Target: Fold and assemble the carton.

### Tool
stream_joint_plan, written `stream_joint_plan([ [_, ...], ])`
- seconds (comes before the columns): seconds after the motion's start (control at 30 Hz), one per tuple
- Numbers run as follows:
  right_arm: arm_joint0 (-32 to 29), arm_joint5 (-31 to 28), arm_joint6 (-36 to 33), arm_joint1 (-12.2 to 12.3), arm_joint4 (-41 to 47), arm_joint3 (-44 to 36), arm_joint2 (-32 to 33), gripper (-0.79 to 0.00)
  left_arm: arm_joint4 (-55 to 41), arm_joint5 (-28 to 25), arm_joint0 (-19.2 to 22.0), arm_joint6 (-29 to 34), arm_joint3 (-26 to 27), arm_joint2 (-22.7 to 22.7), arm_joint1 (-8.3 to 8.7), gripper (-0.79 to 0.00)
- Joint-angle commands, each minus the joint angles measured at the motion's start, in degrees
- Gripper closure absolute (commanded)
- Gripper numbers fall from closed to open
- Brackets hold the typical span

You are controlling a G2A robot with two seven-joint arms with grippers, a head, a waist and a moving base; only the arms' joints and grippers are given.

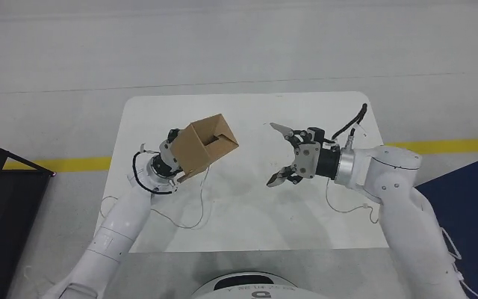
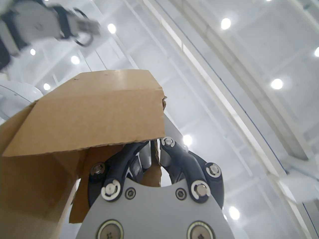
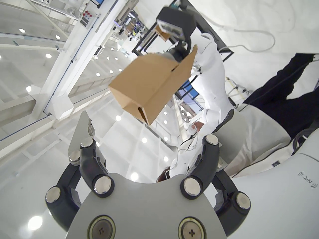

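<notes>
- left pincer: clamped together on a cardboard flap at the carton's back edge, over the left part of the counter
- carton: brown, folded into a box shape, tilted, held up off the counter above its left half, one end turned toward the other arm
- thin white cable: loose on the counter beside the left arm
- right pincer: fingers spread wide apart, holding nothing, over the counter's right half, facing the carton with a clear gap between them
</notes>
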State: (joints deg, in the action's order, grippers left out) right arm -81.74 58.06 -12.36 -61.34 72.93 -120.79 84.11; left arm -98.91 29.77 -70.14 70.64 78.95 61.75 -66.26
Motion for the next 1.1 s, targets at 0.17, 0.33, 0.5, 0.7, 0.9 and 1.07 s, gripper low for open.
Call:
stream_joint_plan([
  [0.17,-3.82,-2.61,-7.71,1.63,-7.61,-2.11,10.15,-0.785,0.1,-3.24,9.22,7.12,-3.74,-6.96,-3.18,0.0],
  [0.33,-5.4,-2.8,-10.68,2.28,-10.61,-2.45,12.08,-0.785,-0.94,-4.62,13.1,8.5,-6.83,-10.66,-4.5,0.0],
  [0.5,-5.25,-2.22,-11.28,2.42,-10.93,-2.51,12.19,-0.785,-0.94,-4.62,13.1,8.5,-6.83,-10.66,-4.5,0.0],
  [0.7,-5.25,-2.22,-11.28,2.42,-10.93,-2.51,12.19,-0.785,-0.94,-4.62,13.1,8.5,-6.83,-10.66,-4.5,0.0],
  [0.9,-5.86,-1.92,-8.23,2.72,-15.15,-4.69,11.04,-0.785,28.06,1.58,19.3,1.42,-5.34,-9.94,-1.84,0.0],
  [1.07,-8.92,-2.44,-5.54,2.84,-14.78,-7.28,15.04,-0.785,65.61,1.8,31.22,2.09,-5.81,-19.58,1.46,0.0],
])
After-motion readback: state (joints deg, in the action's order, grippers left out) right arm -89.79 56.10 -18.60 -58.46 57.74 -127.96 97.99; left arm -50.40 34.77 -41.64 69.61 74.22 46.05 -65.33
